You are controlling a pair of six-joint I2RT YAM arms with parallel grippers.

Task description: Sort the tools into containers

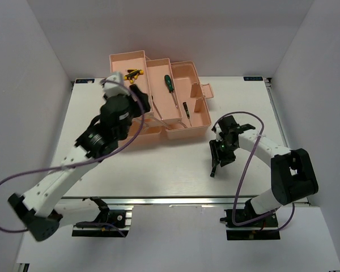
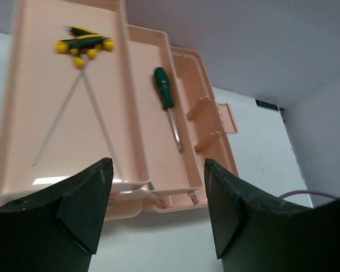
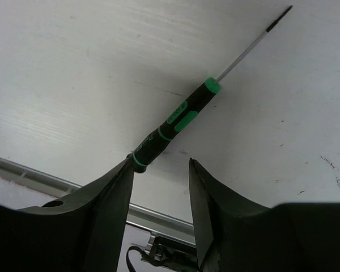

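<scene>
1. White tabletop [image 1: 158,181] with white walls round it; both arms work over it.
2. R gripper [image 3: 161,163]: jaws apart, nothing clamped, tips low over the table.
3. Small screwdriver [image 3: 175,122], green-and-black handle, lies flat on the table. Its butt end sits at the tip of the finger on the left of the wrist view; touching or just beside, can't tell. Handle and shaft run away from the jaws, blade tip farthest off. It isn't between the fingers.
4. L gripper [image 2: 157,163]: jaws wide apart, empty, hanging at the near end of the pink toolbox [image 2: 22,113].
5. Past those jaws, in the left tray: yellow-and-black rods [image 2: 82,45], handles bunched at the far end, thin shafts crossing and pointing back toward the gripper.
6. Next tray over: large green screwdriver [image 2: 163,88], blade toward the gripper.
7. Top view: second small screwdriver [image 1: 185,110] lies in the box's right-hand section.
</scene>
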